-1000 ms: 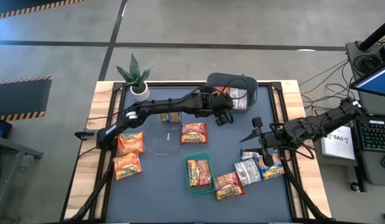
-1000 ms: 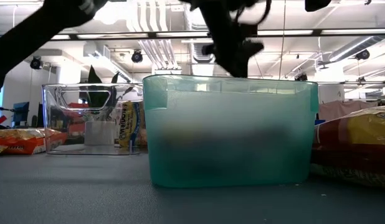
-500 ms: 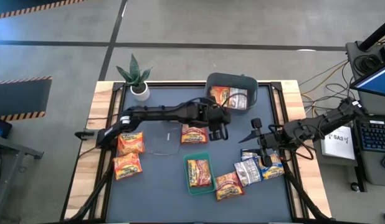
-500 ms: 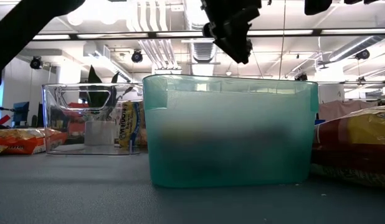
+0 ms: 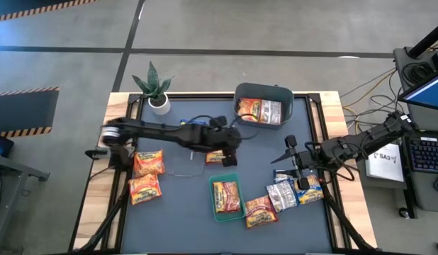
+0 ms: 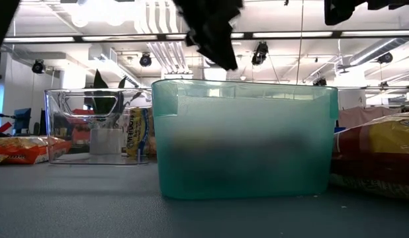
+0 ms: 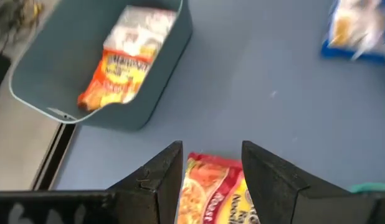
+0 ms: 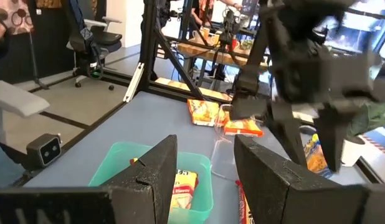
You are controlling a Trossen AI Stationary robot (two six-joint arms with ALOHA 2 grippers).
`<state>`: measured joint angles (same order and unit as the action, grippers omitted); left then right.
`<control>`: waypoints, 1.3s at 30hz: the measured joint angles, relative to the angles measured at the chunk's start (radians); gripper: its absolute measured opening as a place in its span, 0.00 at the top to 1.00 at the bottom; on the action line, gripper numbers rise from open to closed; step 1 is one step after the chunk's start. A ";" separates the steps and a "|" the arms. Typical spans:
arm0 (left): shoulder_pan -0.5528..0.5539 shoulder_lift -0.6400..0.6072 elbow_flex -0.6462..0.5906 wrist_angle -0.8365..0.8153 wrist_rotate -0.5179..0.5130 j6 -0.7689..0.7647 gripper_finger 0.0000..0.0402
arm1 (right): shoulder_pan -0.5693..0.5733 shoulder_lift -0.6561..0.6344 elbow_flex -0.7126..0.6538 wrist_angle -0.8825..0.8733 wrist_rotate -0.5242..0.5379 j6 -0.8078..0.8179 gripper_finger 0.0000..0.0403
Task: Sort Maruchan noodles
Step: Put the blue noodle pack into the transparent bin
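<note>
Maruchan noodles packets lie flat about the dark table. One orange packet [image 5: 216,155] [image 7: 211,190] lies mid-table, and my left gripper [image 5: 229,157] [image 7: 211,149] hovers open over its right end without touching it. Two packets lie in the grey-blue bin [image 5: 264,106] [image 7: 105,62] at the back. Another orange packet lies in the green tray [image 5: 226,195]. Two orange packets [image 5: 147,173] lie at the left. Several orange, silver and blue packets [image 5: 286,195] lie at the right. My right gripper [image 5: 286,150] [image 8: 205,146] waits open above that group.
A clear plastic bin [image 5: 186,160] [image 6: 98,125] stands left of the mid-table packet. A potted plant [image 5: 156,88] stands at the far left corner. In the low view the green tray [image 6: 244,139] fills the foreground. Bare table lies along the near edge.
My left gripper has drawn back from over the grey-blue bin toward the table's near left, ending above the orange packet in mid-table. Its fingers have stayed apart. No packet has moved.
</note>
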<state>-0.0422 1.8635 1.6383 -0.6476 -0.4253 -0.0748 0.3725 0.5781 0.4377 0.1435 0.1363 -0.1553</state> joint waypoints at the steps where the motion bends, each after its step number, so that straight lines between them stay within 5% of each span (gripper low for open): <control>1: -0.006 -0.046 -0.063 0.069 0.006 0.000 0.64 | 0.000 0.000 -0.002 0.005 0.010 0.004 0.63; 9: -0.083 -0.321 -0.436 0.439 0.025 -0.016 0.64 | 0.000 0.023 -0.018 0.012 0.162 0.084 0.63; 19: -0.245 -0.530 -0.651 0.441 0.025 -0.173 0.64 | 0.000 0.111 -0.018 0.012 0.257 0.305 0.63; 29: -0.302 -0.547 -0.707 0.379 0.025 -0.212 0.64 | 0.000 0.272 -0.004 0.031 0.257 0.502 0.63; 39: -0.302 -0.544 -0.711 0.329 0.019 -0.230 0.64 | 0.000 0.432 0.156 -0.112 0.255 0.599 0.63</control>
<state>-0.3439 1.3197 0.9273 -0.3181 -0.4063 -0.3053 0.3725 1.0098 0.5935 0.0311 0.3916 0.4436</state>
